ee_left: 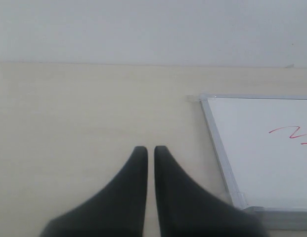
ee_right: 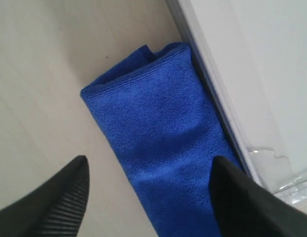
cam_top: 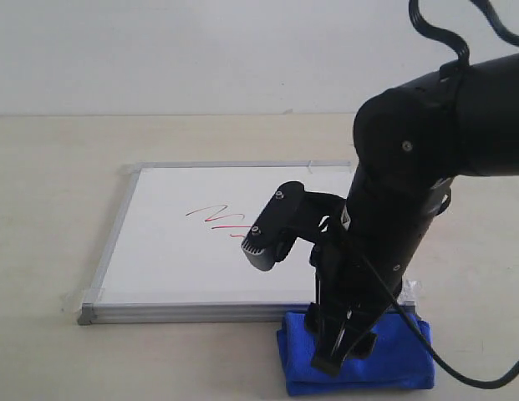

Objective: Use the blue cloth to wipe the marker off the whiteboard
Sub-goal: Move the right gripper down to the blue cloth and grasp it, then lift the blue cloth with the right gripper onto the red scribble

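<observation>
The whiteboard (cam_top: 171,259) lies flat on the table with the red marker (cam_top: 216,219) squiggle near its middle. Just off its near right corner lies the folded blue cloth (cam_top: 401,368). My right gripper (cam_top: 338,355) hangs open directly over the cloth, one finger on each side of it, fingertips still well above the fabric. In the right wrist view the blue cloth (ee_right: 163,143) fills the space between the open gripper (ee_right: 149,165) and runs along the whiteboard's frame (ee_right: 212,84). The left gripper (ee_left: 150,148) is shut over bare table, left of the whiteboard (ee_left: 252,148) and marker (ee_left: 289,132).
The right arm's black body (cam_top: 443,142) and its wrist camera (cam_top: 272,230) hang over the board's right part. Clear tape (ee_right: 277,173) holds the board's corner. A pale wall (cam_top: 200,50) bounds the far edge of the table.
</observation>
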`<state>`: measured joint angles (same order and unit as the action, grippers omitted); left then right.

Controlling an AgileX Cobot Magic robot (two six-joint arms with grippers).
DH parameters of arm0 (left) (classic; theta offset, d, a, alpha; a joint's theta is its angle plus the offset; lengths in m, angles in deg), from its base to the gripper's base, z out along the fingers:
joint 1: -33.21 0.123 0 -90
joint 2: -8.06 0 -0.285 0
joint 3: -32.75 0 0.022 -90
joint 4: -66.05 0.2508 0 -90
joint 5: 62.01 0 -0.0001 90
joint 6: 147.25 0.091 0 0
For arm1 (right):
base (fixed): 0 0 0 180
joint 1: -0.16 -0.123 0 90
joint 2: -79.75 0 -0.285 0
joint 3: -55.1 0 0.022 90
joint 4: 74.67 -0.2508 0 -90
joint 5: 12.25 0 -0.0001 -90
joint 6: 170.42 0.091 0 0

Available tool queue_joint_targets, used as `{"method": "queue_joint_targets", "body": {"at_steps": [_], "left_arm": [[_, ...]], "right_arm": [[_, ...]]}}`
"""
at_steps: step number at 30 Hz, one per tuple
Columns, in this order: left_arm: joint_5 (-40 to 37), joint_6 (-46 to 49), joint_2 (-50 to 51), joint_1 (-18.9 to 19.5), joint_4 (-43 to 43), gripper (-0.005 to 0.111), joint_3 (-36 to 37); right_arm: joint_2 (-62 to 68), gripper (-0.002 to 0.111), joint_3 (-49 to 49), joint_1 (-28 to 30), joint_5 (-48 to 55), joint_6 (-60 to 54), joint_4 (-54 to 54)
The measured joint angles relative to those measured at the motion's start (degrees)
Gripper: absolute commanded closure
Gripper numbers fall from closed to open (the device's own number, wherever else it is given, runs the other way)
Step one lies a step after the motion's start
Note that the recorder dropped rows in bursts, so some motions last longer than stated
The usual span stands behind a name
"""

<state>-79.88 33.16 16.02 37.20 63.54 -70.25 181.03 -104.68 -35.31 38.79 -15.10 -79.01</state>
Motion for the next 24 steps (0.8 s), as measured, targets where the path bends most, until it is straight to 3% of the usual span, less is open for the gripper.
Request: {"method": "queue_joint_targets", "body": {"at_steps": [24], "left_arm": [[0.0, 0.0, 0.0, 0.0, 0.0, 0.102, 0.0]], "right_arm": [[10.66, 0.046, 0.0, 0.0, -2.89, 2.9, 0.11]]}}
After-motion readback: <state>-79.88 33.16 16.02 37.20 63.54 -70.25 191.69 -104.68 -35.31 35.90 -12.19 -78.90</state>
